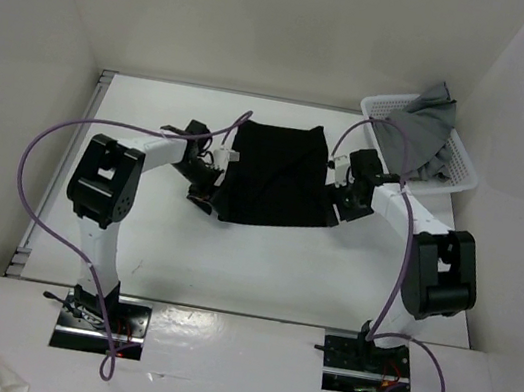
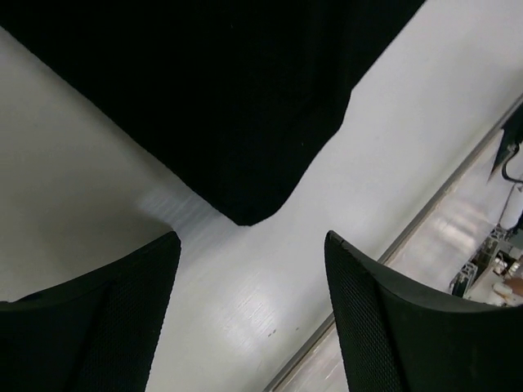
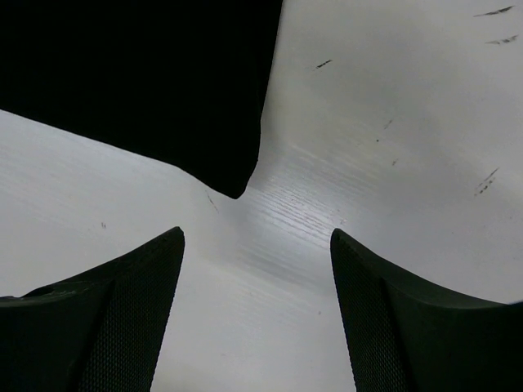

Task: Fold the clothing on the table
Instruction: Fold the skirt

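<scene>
The black clothing [image 1: 276,173] lies flat as a rough rectangle in the middle of the white table [image 1: 260,267]. My left gripper [image 1: 210,190] sits at its near left corner and my right gripper [image 1: 334,209] at its near right corner. In the left wrist view the left gripper [image 2: 252,241] is open over bare table, and a corner of the clothing [image 2: 237,122] points down just ahead of the gap. The right gripper [image 3: 257,235] is open too, with a corner of the clothing [image 3: 163,82] just beyond its fingertips [image 3: 122,310]. Neither holds anything.
A white basket [image 1: 463,162] with grey garments [image 1: 427,124] stands at the back right, close to the right arm. A thin metal rail [image 1: 66,167] runs along the table's left edge; the strip [image 2: 425,220] in the left wrist view is the front edge. White walls enclose the table.
</scene>
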Available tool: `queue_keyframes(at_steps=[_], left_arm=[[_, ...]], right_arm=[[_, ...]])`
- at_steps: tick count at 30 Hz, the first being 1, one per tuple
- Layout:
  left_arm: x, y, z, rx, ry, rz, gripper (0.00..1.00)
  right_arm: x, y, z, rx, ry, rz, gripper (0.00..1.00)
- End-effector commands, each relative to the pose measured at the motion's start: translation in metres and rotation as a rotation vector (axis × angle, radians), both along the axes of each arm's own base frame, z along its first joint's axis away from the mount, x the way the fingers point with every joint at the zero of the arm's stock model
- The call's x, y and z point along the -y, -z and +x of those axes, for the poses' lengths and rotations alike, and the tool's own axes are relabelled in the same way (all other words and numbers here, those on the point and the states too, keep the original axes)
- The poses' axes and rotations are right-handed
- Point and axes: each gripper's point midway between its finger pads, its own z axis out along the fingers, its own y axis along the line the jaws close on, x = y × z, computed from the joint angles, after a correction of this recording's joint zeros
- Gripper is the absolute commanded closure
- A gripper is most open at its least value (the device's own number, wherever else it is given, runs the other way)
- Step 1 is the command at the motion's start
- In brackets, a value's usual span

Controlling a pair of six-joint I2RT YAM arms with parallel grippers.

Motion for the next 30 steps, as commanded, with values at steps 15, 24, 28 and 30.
queue_keyframes(at_steps=[15, 24, 28, 30], left_arm=[[0.006, 0.046, 0.019, 0.081, 0.002, 0.235, 0.27], [0.010, 0.042, 0.019, 0.075, 0.006, 0.215, 0.27], [0.005, 0.049, 0.006, 0.037, 0.011, 0.229, 0.28], [0.004, 0.048, 0.005, 0.043, 0.020, 0.228, 0.29]], right_arm=[[-0.010, 0.009, 0.029, 0.054, -0.015, 0.041, 0.25], [-0.015, 0.018, 0.031, 0.030, -0.024, 0.056, 0.26], [-0.020, 0.020, 0.034, 0.021, -0.025, 0.077, 0.27], [-0.022, 0.021, 0.036, 0.017, -0.028, 0.085, 0.29]])
